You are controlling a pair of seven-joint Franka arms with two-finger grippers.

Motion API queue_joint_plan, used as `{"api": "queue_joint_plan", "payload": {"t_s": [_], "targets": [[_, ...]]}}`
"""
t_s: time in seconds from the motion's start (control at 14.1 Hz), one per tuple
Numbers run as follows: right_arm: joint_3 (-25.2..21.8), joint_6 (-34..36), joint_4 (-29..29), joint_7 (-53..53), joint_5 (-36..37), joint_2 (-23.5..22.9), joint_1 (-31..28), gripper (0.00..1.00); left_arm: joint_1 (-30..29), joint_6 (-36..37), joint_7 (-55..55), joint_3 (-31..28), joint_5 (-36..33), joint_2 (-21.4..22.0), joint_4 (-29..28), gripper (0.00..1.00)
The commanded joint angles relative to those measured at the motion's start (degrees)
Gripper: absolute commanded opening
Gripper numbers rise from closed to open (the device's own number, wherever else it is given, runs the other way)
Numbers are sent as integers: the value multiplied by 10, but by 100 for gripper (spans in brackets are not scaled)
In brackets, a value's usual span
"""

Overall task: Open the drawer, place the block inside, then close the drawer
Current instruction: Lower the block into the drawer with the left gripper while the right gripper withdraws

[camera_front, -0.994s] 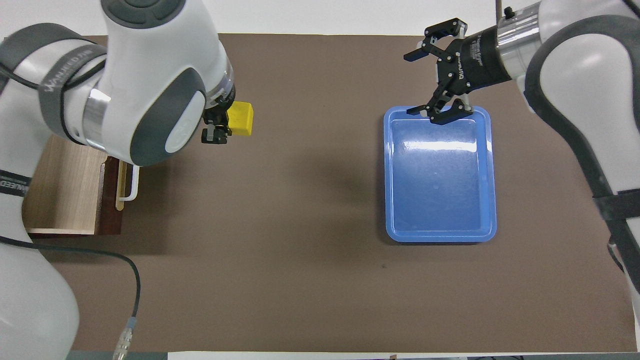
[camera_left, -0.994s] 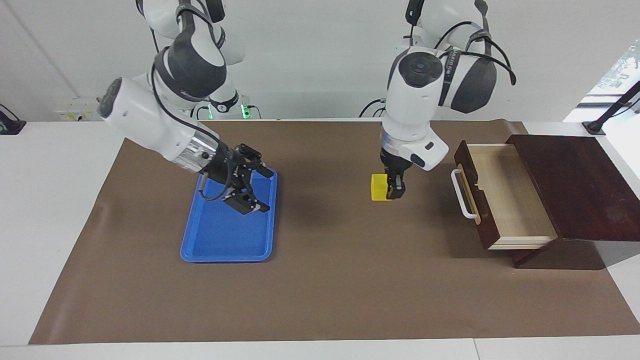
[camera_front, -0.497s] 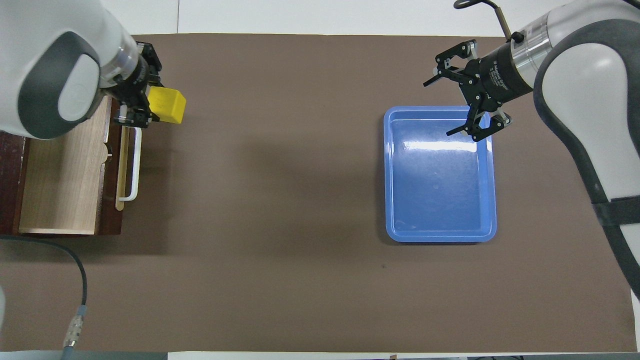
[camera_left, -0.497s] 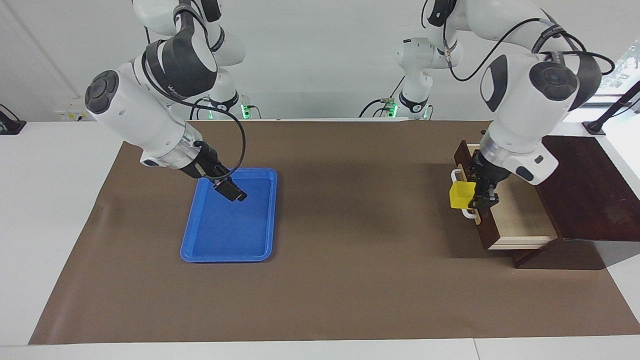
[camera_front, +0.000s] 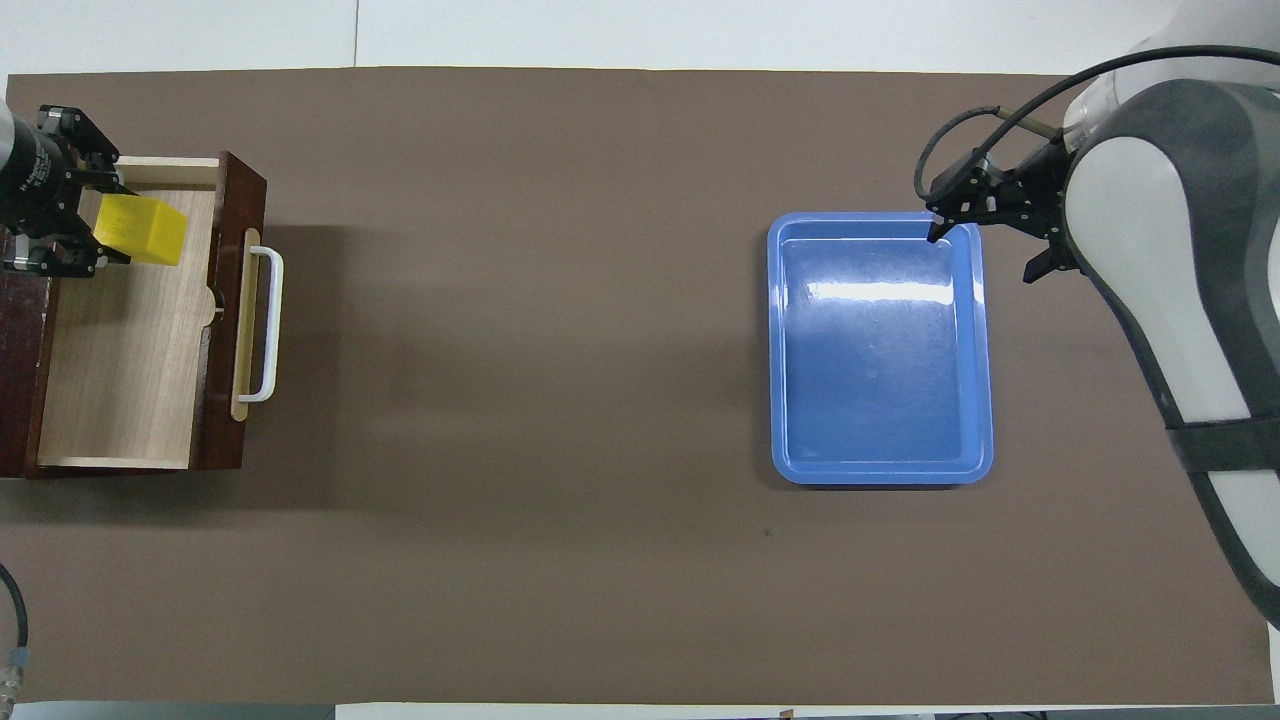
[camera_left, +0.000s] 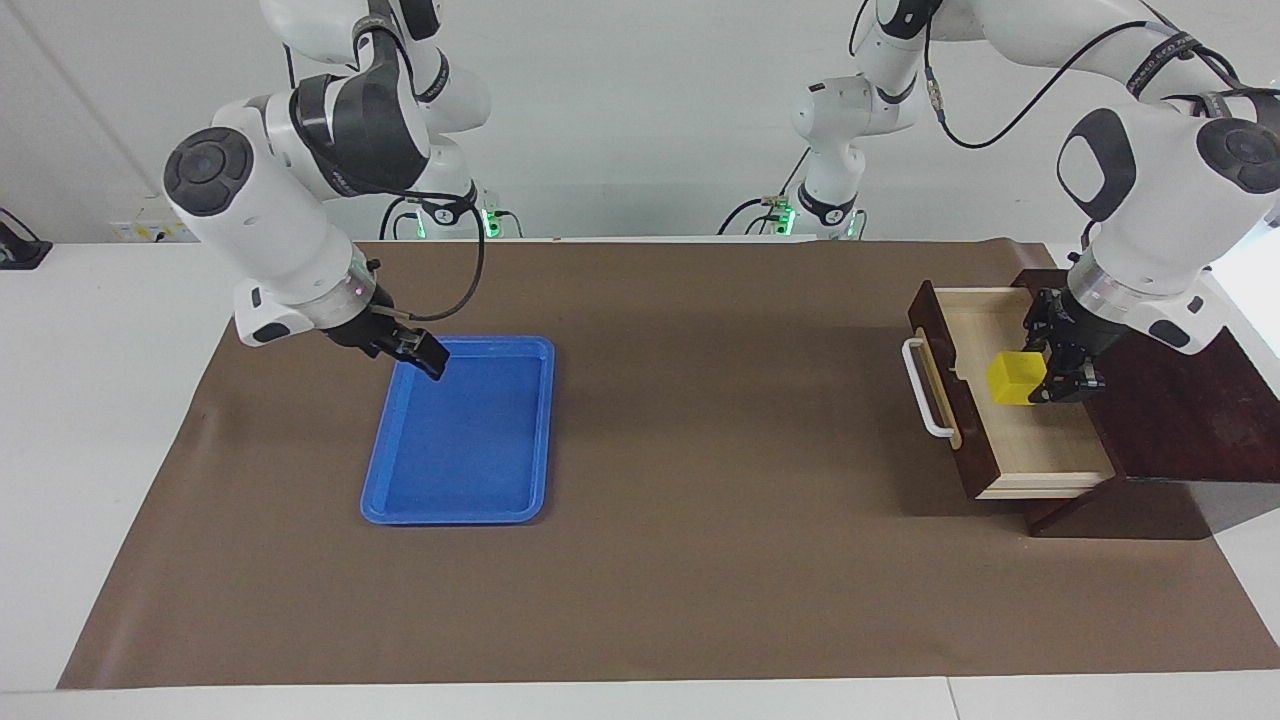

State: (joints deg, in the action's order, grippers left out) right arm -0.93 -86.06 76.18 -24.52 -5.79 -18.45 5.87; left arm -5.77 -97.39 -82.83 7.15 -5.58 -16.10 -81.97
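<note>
The drawer [camera_left: 1035, 445] stands pulled open at the left arm's end of the table, with its pale wood interior showing and its white bar handle [camera_left: 925, 392] on the dark front. My left gripper [camera_left: 1058, 374] is shut on the yellow block [camera_left: 1015, 378] and holds it over the open drawer's interior, higher than its rim. In the overhead view the block [camera_front: 142, 230] sits in the left gripper [camera_front: 103, 223] over the drawer [camera_front: 120, 380]. My right gripper [camera_left: 425, 358] is open and empty over a corner of the blue tray.
A flat blue tray [camera_left: 455, 470] lies on the brown mat toward the right arm's end; it also shows in the overhead view [camera_front: 880, 400]. The dark wooden box [camera_left: 1165, 380] that houses the drawer stands at the table's end.
My left gripper carried the block over the drawer front to above the open drawer. My right gripper drew back to the tray's corner.
</note>
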Motion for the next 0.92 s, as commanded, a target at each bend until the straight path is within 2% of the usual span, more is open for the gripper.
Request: {"api": "queue_joint_plan", "payload": {"t_s": [0.0, 0.21, 0.5, 0.64, 0.85], "targets": [[4, 6, 43, 131, 38, 56, -21, 100, -28, -58, 12, 6, 5, 48, -91, 0], [5, 0, 113, 234, 44, 135, -52, 100, -41, -84, 13, 6, 8, 64, -141, 0], [16, 7, 160, 314, 47, 212, -95, 100, -51, -112, 31, 5, 42, 91, -204, 0], [32, 31, 170, 337, 47, 232, -117, 100, -52, -139, 32, 5, 46, 101, -238, 0], [67, 70, 169, 342, 47, 236, -148, 100, -52, -180, 32, 4, 46, 121, -282, 0]]}}
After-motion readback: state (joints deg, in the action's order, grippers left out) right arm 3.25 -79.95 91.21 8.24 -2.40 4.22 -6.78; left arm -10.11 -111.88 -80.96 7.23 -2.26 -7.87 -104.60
